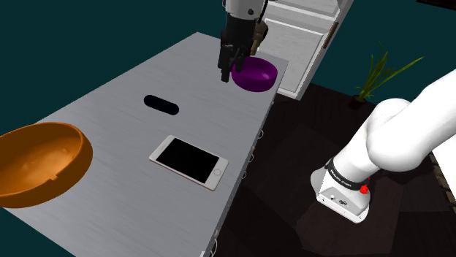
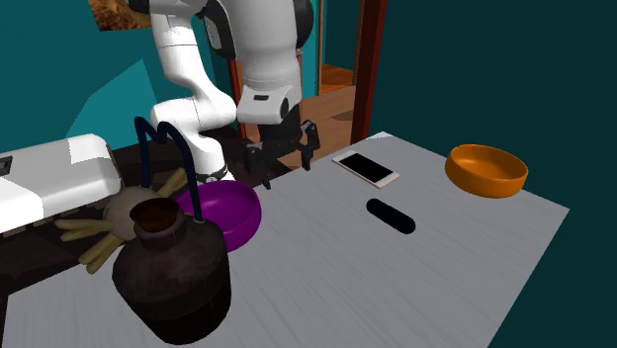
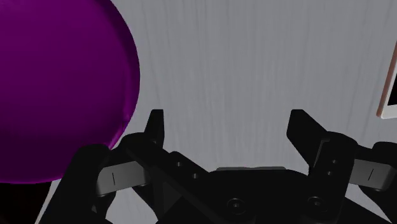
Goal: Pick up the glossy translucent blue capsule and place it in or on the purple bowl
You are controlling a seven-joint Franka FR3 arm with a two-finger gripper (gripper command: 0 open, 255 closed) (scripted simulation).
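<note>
Your gripper (image 3: 227,121) hangs empty just beside the purple bowl (image 1: 256,75), fingers (image 3: 154,124) apart; the capsule (image 1: 161,104), dark here, lies flat on the surface (image 1: 109,124) well apart from that bowl; I judge you're at the reach step, so cross over it, align, then descend.

No legible text or markings anywhere except small white lettering on the robot arm's black band.

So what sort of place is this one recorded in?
Likely a home kitchen: a long grey counter with small handles along its side, a white cabinet-like unit behind it, and a potted plant on the dark floor, with teal walls.
</note>
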